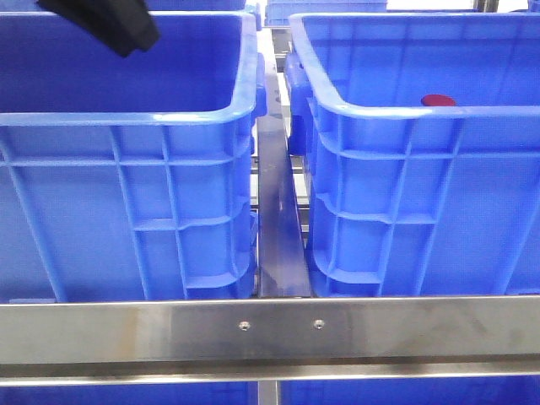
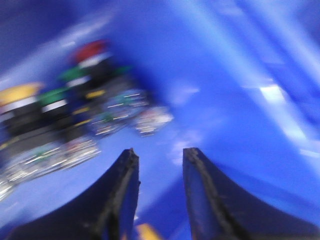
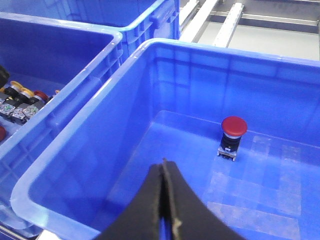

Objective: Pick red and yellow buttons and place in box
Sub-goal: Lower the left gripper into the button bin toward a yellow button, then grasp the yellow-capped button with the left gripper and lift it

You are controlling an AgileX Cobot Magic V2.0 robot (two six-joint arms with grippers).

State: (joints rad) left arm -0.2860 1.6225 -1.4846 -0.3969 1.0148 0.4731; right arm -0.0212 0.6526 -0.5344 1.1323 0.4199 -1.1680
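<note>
The left wrist view is motion-blurred. My left gripper [image 2: 160, 155] is open and empty inside the left blue crate [image 1: 126, 118], short of a heap of push-buttons with a red cap [image 2: 91, 49], a yellow cap [image 2: 20, 92] and green caps. A yellow patch low between the fingers is too blurred to name. The left arm [image 1: 105, 21] shows over that crate. My right gripper [image 3: 163, 164] is shut and empty above the near rim of the right blue crate [image 3: 65, 165]. One red button [image 3: 234, 126] stands upright on that crate's floor; its cap shows in the front view [image 1: 438, 100].
The heap of buttons also shows in the right wrist view [image 3: 20, 100], in the left crate. A third blue crate [image 3: 125, 15] stands behind. Steel frame rails run along the front [image 1: 270, 329] and between the crates [image 1: 277, 211].
</note>
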